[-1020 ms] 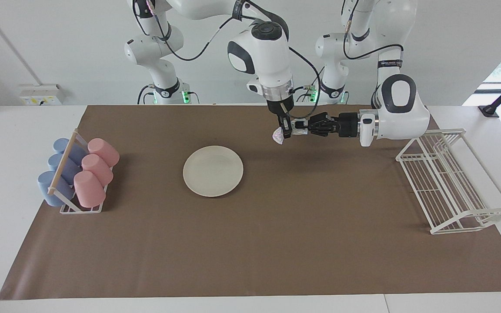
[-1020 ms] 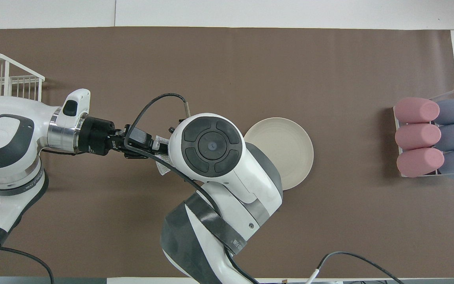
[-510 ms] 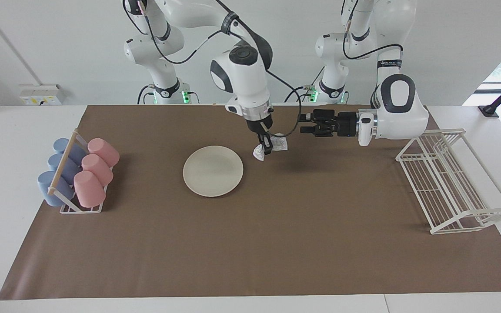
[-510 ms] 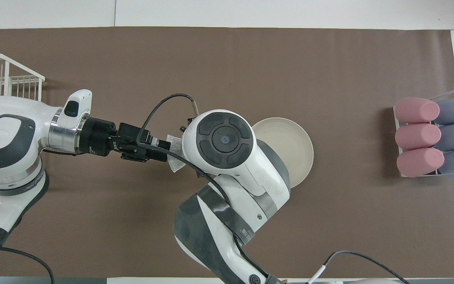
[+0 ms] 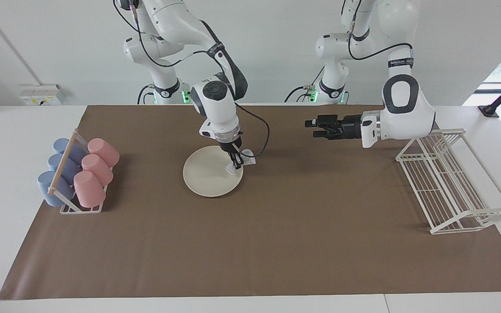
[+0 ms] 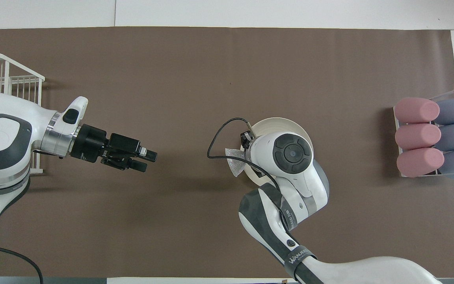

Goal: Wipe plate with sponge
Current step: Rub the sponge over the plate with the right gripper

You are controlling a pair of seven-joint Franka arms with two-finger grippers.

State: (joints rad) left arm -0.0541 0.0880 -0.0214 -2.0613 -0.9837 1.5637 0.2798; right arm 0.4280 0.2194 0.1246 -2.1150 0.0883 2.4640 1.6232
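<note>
Facing view. We see the cream-white plate point(image 5: 212, 171) lying flat on the brown table cover point(image 5: 250, 243), left of centre in the frame. The right gripper point(image 5: 235, 162) points down over the plate's right-hand rim, fingers clamped on the sparkly sponge point(image 5: 242, 158); the sponge's lower end sits at the plate's surface by that rim, and part of it hangs out past the rim. A black cable point(image 5: 262, 138) loops beside this wrist. The left gripper point(image 5: 309, 128) lies horizontal in the upper right of the frame, over bare cover and well apart from the plate, fingers apart and holding nothing. A rack of pink and blue cups point(image 5: 78, 173) stands at the left edge of the cover, a white wire dish rack point(image 5: 448, 182) at the right edge.

Overhead view. The right arm's wrist point(image 6: 290, 157) covers most of the plate point(image 6: 278, 123); we see only its upper rim and lower-left edge. The sponge point(image 6: 235, 161) shows as a silvery wedge left of the wrist, overlapping the rim. The gripper's fingers are hidden here. The left gripper point(image 6: 148, 160) is at centre left, fingers parted, empty. The cups point(image 6: 432, 136) are at far right, the wire rack point(image 6: 6, 83) at upper left.
</note>
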